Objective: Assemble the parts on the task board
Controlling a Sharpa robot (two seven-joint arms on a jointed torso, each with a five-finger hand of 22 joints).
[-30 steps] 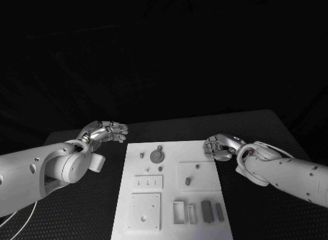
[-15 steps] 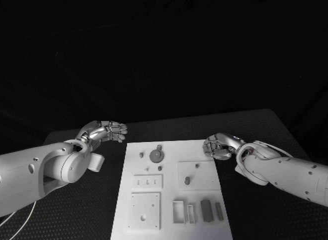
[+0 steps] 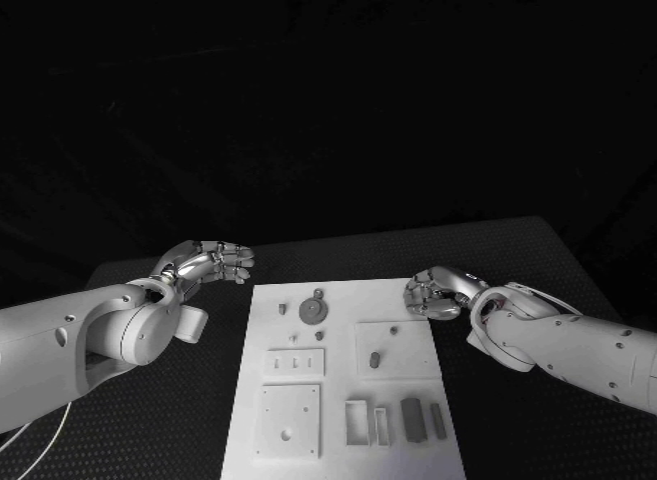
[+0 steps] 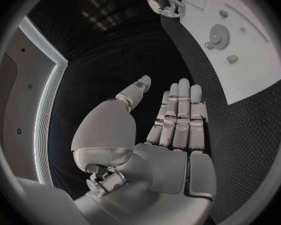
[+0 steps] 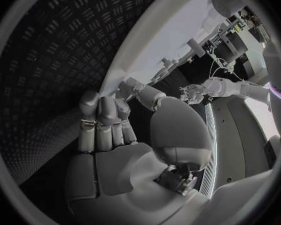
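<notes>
On the left, the robot's silver many-fingered left hand point(image 3: 210, 262) hangs over the black textured table point(image 3: 170, 420), off the far left corner of the board. In its wrist view the fingers point(image 4: 178, 116) lie straight and side by side, thumb out to one side, nothing in the palm.

In the middle lies the flat white rectangular task board point(image 3: 346, 380). Small grey parts rest on it: a round grey gear-like disc point(image 3: 314, 312) near the far end, a short grey peg point(image 3: 373, 359) on a raised square block, and dark grey upright bars point(image 3: 410, 415) at the near right.

On the right, the silver right hand point(image 3: 441, 293) sits at the board's far right edge, fingers point(image 5: 103, 116) curled inward toward the thumb, holding nothing I can make out.
</notes>
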